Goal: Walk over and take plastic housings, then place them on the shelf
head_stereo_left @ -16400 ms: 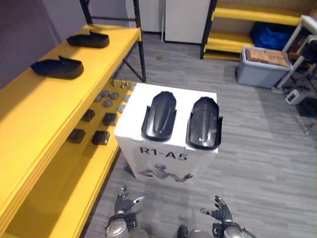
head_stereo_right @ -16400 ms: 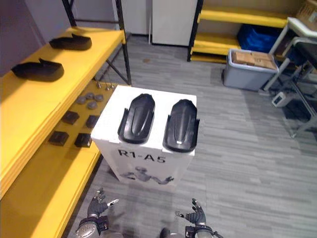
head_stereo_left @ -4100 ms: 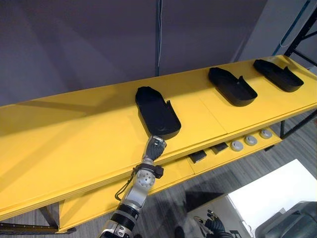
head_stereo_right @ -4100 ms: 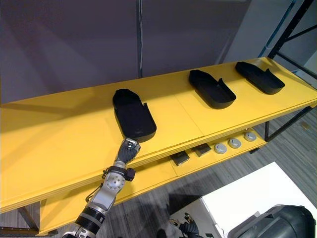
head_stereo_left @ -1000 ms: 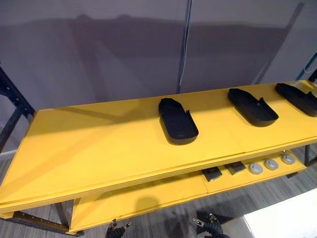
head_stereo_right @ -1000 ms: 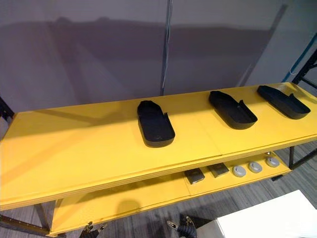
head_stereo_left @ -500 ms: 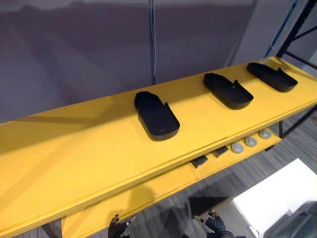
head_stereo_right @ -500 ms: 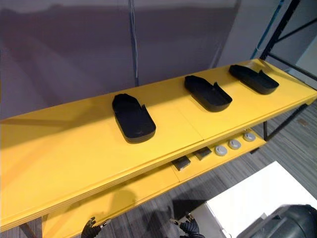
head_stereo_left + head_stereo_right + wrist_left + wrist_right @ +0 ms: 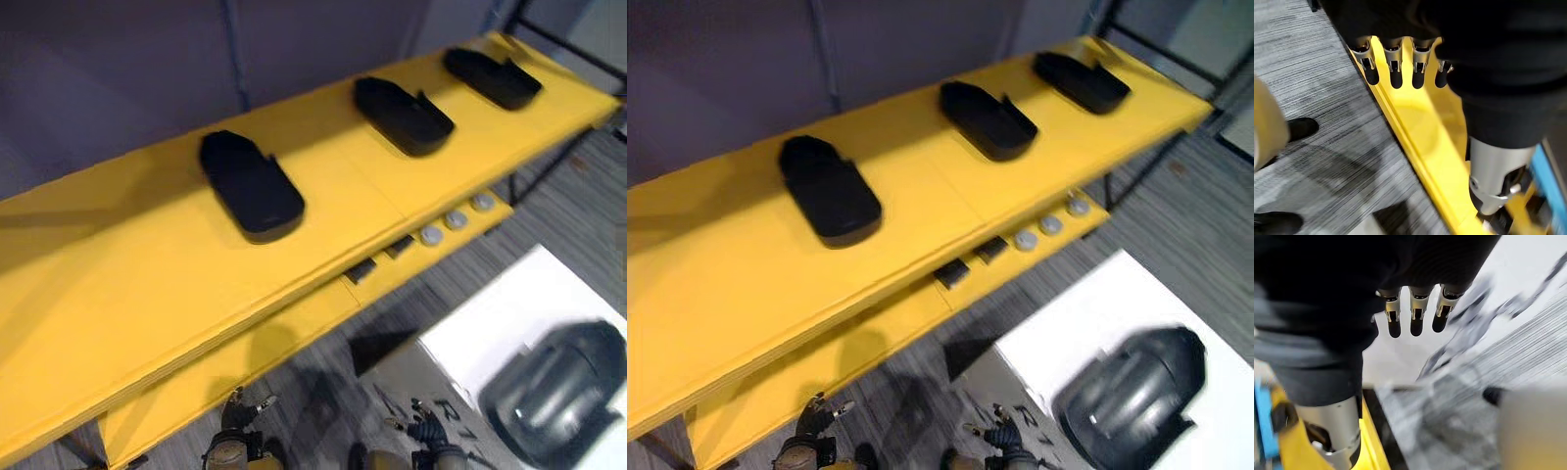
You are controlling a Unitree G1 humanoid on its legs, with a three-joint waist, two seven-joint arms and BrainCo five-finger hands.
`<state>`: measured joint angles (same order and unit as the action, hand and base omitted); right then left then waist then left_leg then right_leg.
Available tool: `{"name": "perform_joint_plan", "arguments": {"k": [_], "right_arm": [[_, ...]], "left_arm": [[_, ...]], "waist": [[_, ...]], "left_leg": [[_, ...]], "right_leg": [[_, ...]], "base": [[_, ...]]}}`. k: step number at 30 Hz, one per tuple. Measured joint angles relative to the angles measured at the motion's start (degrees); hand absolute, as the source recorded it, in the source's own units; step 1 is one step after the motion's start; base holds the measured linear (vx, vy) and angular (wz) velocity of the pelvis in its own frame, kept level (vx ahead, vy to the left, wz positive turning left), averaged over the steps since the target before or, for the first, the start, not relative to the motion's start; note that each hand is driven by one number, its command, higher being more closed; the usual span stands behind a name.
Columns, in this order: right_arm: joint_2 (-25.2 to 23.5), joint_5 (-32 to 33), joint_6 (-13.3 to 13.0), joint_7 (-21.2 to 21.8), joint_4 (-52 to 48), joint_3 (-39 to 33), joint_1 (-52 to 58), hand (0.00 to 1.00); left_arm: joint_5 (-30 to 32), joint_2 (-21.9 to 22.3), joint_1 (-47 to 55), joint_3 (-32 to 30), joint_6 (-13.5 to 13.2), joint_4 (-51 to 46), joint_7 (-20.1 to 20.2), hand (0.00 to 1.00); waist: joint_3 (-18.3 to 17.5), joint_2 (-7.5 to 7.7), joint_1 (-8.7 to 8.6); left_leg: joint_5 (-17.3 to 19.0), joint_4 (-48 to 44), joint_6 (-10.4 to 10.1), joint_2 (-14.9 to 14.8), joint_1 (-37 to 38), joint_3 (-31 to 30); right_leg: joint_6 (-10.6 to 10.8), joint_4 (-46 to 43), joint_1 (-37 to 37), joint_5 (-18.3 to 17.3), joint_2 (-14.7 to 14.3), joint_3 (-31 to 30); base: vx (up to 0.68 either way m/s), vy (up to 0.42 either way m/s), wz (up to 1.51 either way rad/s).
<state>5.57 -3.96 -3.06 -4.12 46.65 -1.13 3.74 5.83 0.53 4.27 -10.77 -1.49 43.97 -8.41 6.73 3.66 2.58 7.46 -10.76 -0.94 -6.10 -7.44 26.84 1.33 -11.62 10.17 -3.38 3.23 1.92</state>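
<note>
Three black plastic housings lie on the top yellow shelf (image 9: 118, 294): the nearest housing (image 9: 251, 186), a middle housing (image 9: 403, 115) and a far housing (image 9: 491, 77). Another black housing (image 9: 554, 390) rests on the white box (image 9: 490, 318) at the lower right. My left hand (image 9: 238, 415) hangs low at the bottom edge, fingers straight and holding nothing. Beside the white box my right hand (image 9: 425, 430) is low too, open and empty. In the left wrist view the fingers (image 9: 1396, 73) point down over the lower yellow shelf edge.
The lower yellow shelf (image 9: 196, 387) carries small dark blocks (image 9: 360, 270) and grey round discs (image 9: 456, 219). A black upright post (image 9: 549, 137) stands at the shelf's far end. Grey plank floor (image 9: 323, 392) lies between shelf and box.
The camera has swung to the right and down: the shelf slid left and up in view, and the white box with its housing came into view at the lower right. Both hands stay low.
</note>
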Motion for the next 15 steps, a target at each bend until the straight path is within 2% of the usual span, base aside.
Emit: {"name": "perform_joint_plan", "arguments": {"k": [1,2,3,4,6,7,8,9,11,12,13,14,15], "right_arm": [[0.6,-0.2,0.0,-0.2,0.0,-0.2,-0.5,0.0],[0.3,-1.0,0.1,-0.5,0.6,-1.2,-1.4,0.0],[-0.4,-1.1,0.1,-0.5,0.4,-1.0,-1.9,0.0],[-0.7,-1.1,0.1,-0.5,0.3,-1.0,-2.0,0.0],[-1.3,-1.1,0.1,-0.5,0.3,-0.9,-2.1,0.0],[-1.3,-1.1,0.1,-0.5,0.3,-0.9,-2.1,0.0],[-1.1,-1.1,0.1,-0.5,0.3,-0.9,-2.3,0.0],[-0.7,-1.1,0.1,-0.6,0.7,-1.0,-2.3,0.0],[-0.7,-1.1,0.1,-0.6,2.0,-1.0,-1.9,0.0],[-0.8,-1.1,0.2,-0.6,2.4,-1.1,-1.3,0.0],[-0.9,-1.1,0.3,-0.6,3.4,-1.0,-0.4,0.0],[-1.0,-1.1,0.3,-0.6,3.6,-1.0,-0.2,0.0],[-1.0,-1.1,0.3,-0.6,3.5,-0.5,0.7,0.0]], "left_arm": [[0.0,0.2,0.1,0.0,0.0,0.3,0.0,0.0],[0.0,-0.2,0.0,0.0,0.0,1.3,0.0,0.0],[0.0,-1.1,0.0,0.0,0.1,1.6,0.0,0.0],[0.0,-1.4,0.1,0.0,0.1,1.7,-0.1,0.0],[0.0,-2.8,0.4,0.3,0.1,1.7,-0.2,0.0],[0.0,-3.2,0.5,0.5,0.1,1.7,-0.2,0.0],[0.0,-3.4,0.7,0.5,0.1,2.1,-0.2,0.0],[-0.1,-3.1,0.8,0.6,0.1,2.3,-0.1,0.0],[-0.1,-2.8,1.7,0.6,0.1,2.6,-0.1,0.0],[-0.1,-2.6,1.7,0.6,0.1,3.0,-0.1,0.0],[-0.1,-2.4,1.5,1.2,0.1,4.2,0.0,0.0],[-0.1,-2.4,1.5,1.2,0.1,4.7,0.1,0.0],[-0.1,-2.4,1.0,1.2,0.2,5.2,0.1,0.0]], "waist": [[-0.4,-0.94,0.06],[-1.1,-1.06,-0.14],[-1.1,-1.34,-0.15],[-1.1,-1.29,-0.08],[-1.0,-1.79,0.27],[-1.1,-1.75,0.4],[-1.1,-1.78,0.42],[-0.7,-2.73,0.03],[-0.6,-3.55,-0.44],[-0.5,-3.58,-0.64],[-0.3,-3.14,-1.62],[-0.4,-3.09,-1.62],[-0.3,-2.65,-2.0]], "left_leg": [[-2.2,3.2,0.8,0.8,0.9,-0.8],[-3.4,5.3,1.1,0.1,2.3,2.9],[-3.5,5.3,1.2,-0.6,3.2,6.3],[-3.5,5.3,1.2,-0.8,3.9,7.7],[-3.5,5.3,1.1,-2.2,6.6,14.2],[-3.6,5.1,0.9,-2.5,7.0,15.7],[-3.7,4.6,0.6,-3.3,7.4,17.9],[-4.2,4.5,-0.5,-4.6,9.2,21.2],[-5.2,5.2,-2.4,-5.7,11.8,24.5],[-5.5,5.4,-2.9,-6.1,12.7,25.2],[-5.7,4.7,-3.3,-7.6,13.6,25.3],[-5.7,3.5,-3.3,-8.6,13.6,25.3],[-3.8,-3.0,-3.7,-12.0,12.0,23.9]], "right_leg": [[-0.1,1.9,-0.4,1.1,-0.9,-1.1],[0.1,6.7,-1.5,2.9,-1.5,-2.4],[0.1,4.0,-1.5,0.8,-0.1,4.0],[0.4,2.4,-1.8,0.3,0.8,7.0],[0.5,1.2,-4.3,-0.6,4.2,19.3],[0.5,1.2,-4.4,-0.7,4.9,22.0],[0.1,1.2,-4.3,-0.9,5.6,25.3],[-0.8,-0.1,-4.4,-1.3,6.8,31.5],[-1.3,-1.9,-4.9,-2.9,7.0,35.0],[-1.7,-2.2,-5.2,-3.4,6.5,34.5],[-2.0,-1.7,-6.2,-2.8,4.4,31.9],[-2.3,-1.2,-6.2,-2.7,3.6,31.1],[-3.4,0.2,-6.2,-2.7,1.8,29.2]], "base": [[-0.11,0.141,-1.36],[-0.06,0.128,-1.4],[-0.04,0.094,-1.33],[-0.01,0.002,-1.32],[-0.05,-0.048,-1.35],[-0.09,-0.129,-1.21],[-0.07,-0.153,-1.32],[-0.06,-0.168,-1.26],[-0.01,-0.172,-1.03],[0.0,-0.217,-0.83],[-0.01,-0.188,-0.63],[0.01,-0.264,-0.82],[0.02,-0.225,-0.75]]}}
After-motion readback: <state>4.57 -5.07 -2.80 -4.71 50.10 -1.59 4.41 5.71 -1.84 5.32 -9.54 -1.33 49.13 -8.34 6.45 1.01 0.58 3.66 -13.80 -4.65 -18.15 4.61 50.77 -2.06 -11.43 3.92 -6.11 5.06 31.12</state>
